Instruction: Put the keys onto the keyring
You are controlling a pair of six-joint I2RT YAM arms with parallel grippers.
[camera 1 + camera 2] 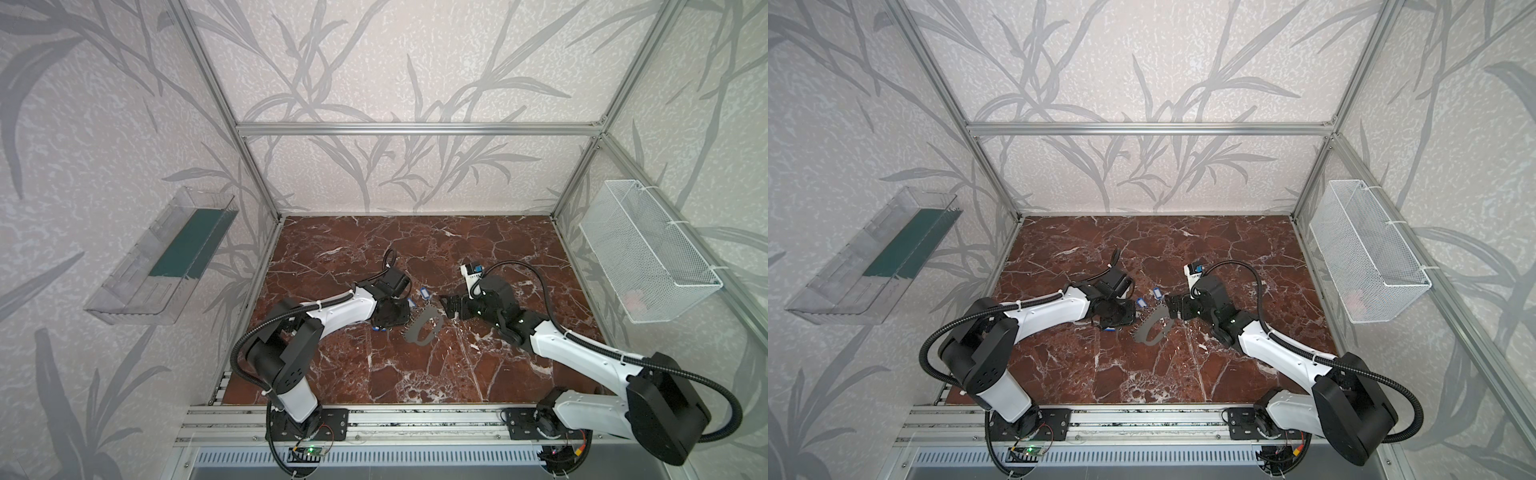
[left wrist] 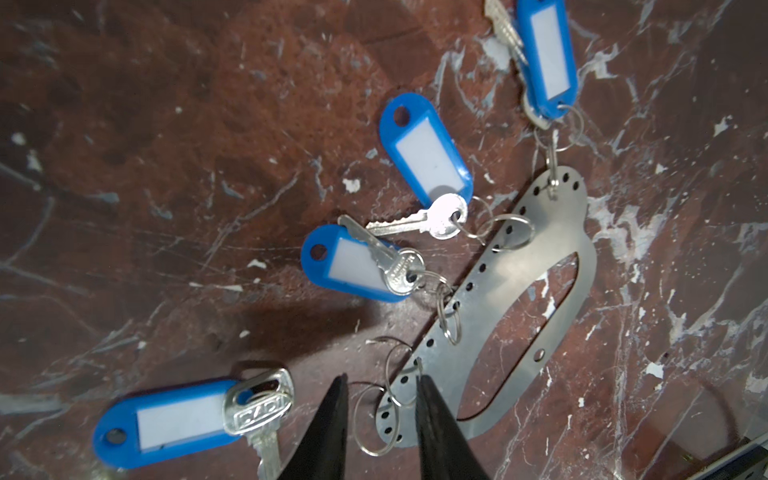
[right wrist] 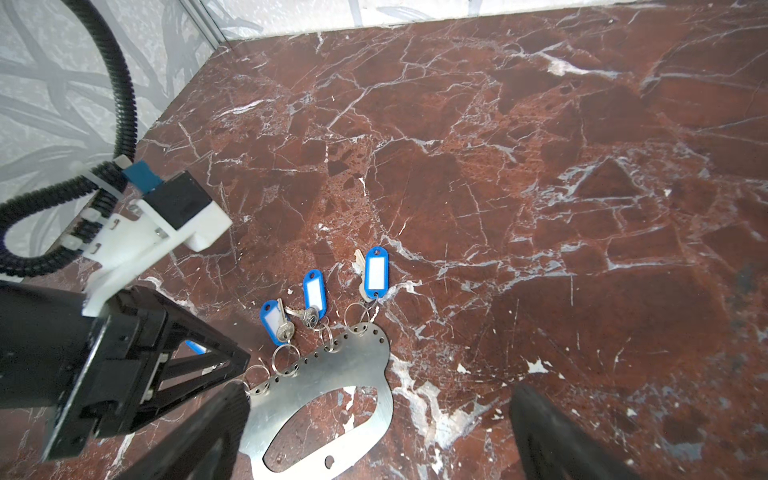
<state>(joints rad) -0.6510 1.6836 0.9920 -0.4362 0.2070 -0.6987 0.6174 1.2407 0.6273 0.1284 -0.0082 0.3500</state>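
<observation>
The keyring (image 2: pixel 548 224), a flat grey plate with an oval cut-out, lies on the marble in both top views (image 1: pixel 422 328) (image 1: pixel 1152 330). Three keys with blue tags (image 2: pixel 546 54) (image 2: pixel 426 153) (image 2: pixel 353 266) hang by small rings from its row of holes. Another tagged key (image 2: pixel 166 419) lies loose beside the plate's end. My left gripper (image 2: pixel 380 386) is low over that end, its jaws a little apart with bare rings (image 2: pixel 376 419) between them, gripping nothing. My right gripper (image 3: pixel 380 392) stands wide open over the plate's other side (image 3: pixel 332 382).
A clear plastic bin (image 1: pixel 162 257) hangs on the left wall and a white wire basket (image 1: pixel 648 253) on the right wall. Aluminium frame posts edge the marble top (image 1: pixel 415 249). The left arm's wrist (image 3: pixel 124 353) sits close beside my right gripper.
</observation>
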